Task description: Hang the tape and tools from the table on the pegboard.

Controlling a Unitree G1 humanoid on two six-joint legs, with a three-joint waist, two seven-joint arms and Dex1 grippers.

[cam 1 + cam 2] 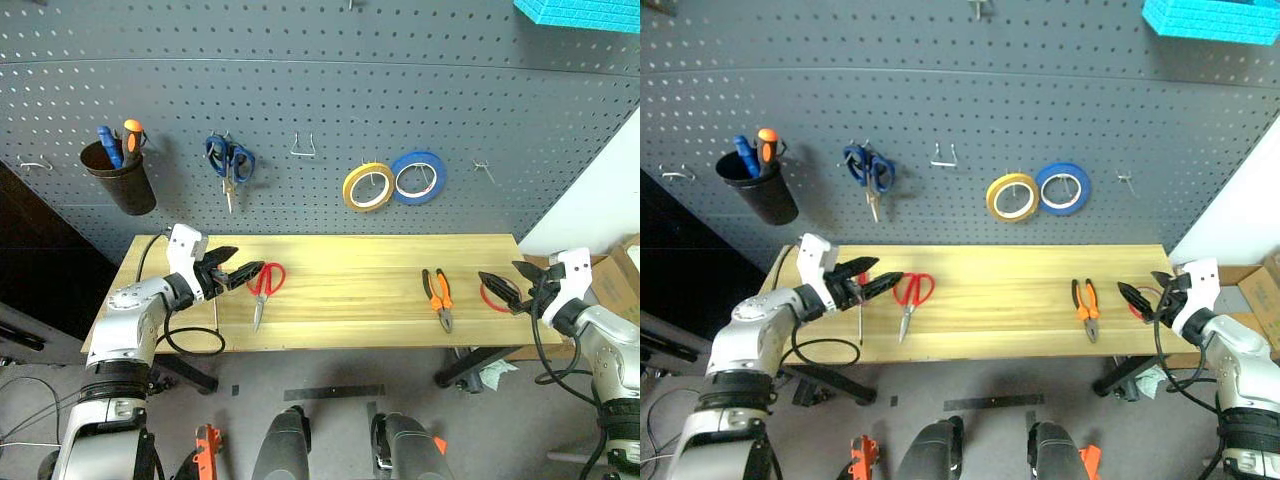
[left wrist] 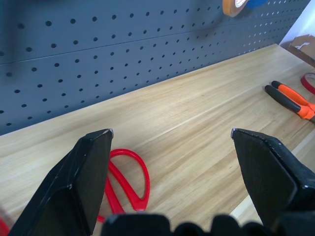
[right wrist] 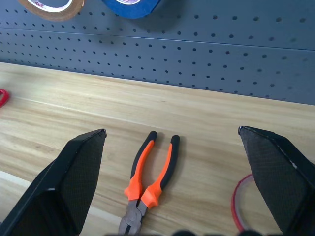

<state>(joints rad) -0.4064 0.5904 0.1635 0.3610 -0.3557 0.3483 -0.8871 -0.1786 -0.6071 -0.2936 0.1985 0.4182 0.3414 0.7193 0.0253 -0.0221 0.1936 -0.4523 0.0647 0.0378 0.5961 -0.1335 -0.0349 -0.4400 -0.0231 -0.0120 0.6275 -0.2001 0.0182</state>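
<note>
Tools lie flat for pickup: left gripper [image 1: 248,272], wide and empty, faces red scissors [image 1: 264,287]; right gripper [image 1: 505,285], wide, nears red tape [image 3: 239,205] beside pliers [image 1: 438,296].

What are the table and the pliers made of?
The table looks like light wood with a smooth finish: you can see planks and grain lines. The pliers seem to have dull grey metal jaws and orange-and-black grips, likely rubber or plastic.
</note>
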